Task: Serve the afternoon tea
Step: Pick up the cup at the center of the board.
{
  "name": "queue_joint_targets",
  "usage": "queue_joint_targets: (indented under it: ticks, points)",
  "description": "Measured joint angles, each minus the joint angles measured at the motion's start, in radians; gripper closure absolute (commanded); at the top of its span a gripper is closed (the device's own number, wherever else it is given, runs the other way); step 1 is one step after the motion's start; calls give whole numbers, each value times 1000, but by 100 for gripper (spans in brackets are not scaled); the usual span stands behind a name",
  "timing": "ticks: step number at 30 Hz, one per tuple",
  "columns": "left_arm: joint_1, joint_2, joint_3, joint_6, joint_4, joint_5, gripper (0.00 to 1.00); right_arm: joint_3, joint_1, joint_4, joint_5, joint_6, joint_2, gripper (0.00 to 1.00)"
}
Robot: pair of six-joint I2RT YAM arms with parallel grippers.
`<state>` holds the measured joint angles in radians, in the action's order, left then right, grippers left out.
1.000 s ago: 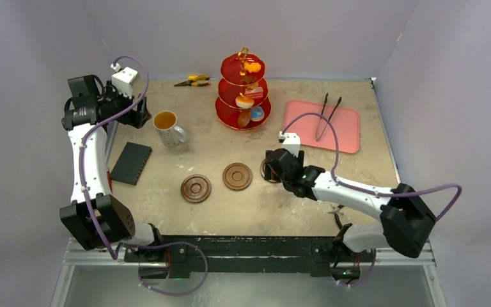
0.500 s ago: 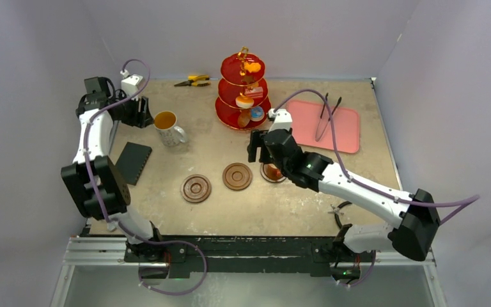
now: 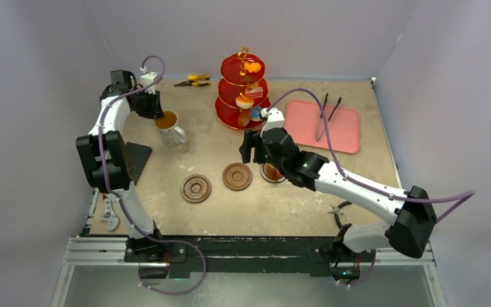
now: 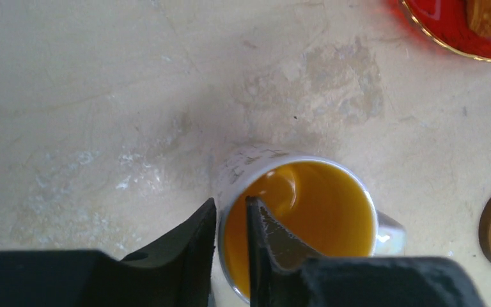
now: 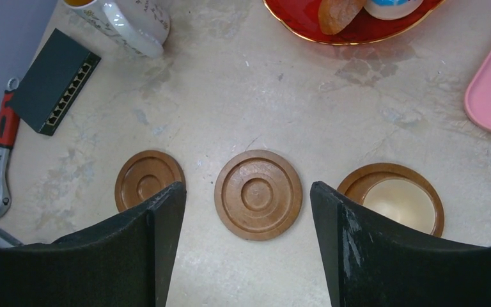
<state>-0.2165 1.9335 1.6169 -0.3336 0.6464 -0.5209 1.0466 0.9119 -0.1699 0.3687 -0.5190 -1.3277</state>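
A beige, mottled table [image 3: 294, 204] sits inside pale grey walls [image 3: 51, 51]. At the back centre stands the red three-tier stand [image 3: 243, 93], with small pastries [image 3: 245, 101] on its tiers. Left of it, and apart from it, stands the white mug [image 3: 168, 126] of amber tea, its handle turned toward the near right.

The left gripper [image 4: 231, 224] is at the mug's far-left rim. One finger [image 4: 188, 243] is outside the wall and the other [image 4: 265, 240] is inside, over the tea. The gap between them is narrow, and I cannot tell whether they actually press the wall.

Three brown discs lie in a row nearer the front. The small brown cup [image 5: 399, 198] sits on its saucer [image 5: 358, 182] at the right end. The two plain saucers [image 5: 257, 194] are the middle and left discs. The right gripper [image 5: 246, 217] hangs above the middle one, spread wide and holding nothing. Its arm stretches over the right half of the table.

A pink tray [image 3: 342, 128] with black tongs [image 3: 326, 115] lies right of the stand. A black network switch [image 5: 54, 89] lies near the mug on the left, with a red-handled wrench [image 5: 0, 160] beyond it at the table's edge. Yellow-handled pliers [image 3: 192, 80] rest by the back wall.
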Motion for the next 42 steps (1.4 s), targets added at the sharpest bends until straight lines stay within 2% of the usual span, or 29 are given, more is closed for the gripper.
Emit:
queue_joint_targets:
  ticks: [2, 3, 11, 20, 29, 36, 42]
  points:
    - [3, 19, 12, 13, -16, 6, 99, -9, 0, 5, -5, 0, 5, 23]
    - [3, 27, 16, 15, -20, 1, 100, -10, 0, 6, -6, 0, 5, 22]
    - [30, 5, -19, 36, -45, -14, 100, 41, 0, 13, -138, 72, -57, 14]
    - [198, -148, -119, 27, 105, 21, 100, 295, 0, -9, -379, 340, -309, 15]
    - [246, -283, -127, 40, 148, 21, 100, 355, 18, 3, -469, 475, -367, 22]
    - [278, -315, -141, 40, 157, 38, 100, 415, 44, 9, -429, 496, -502, 33]
    - [278, -320, -143, 35, 164, 64, 100, 460, 47, 4, -374, 497, -557, 38]
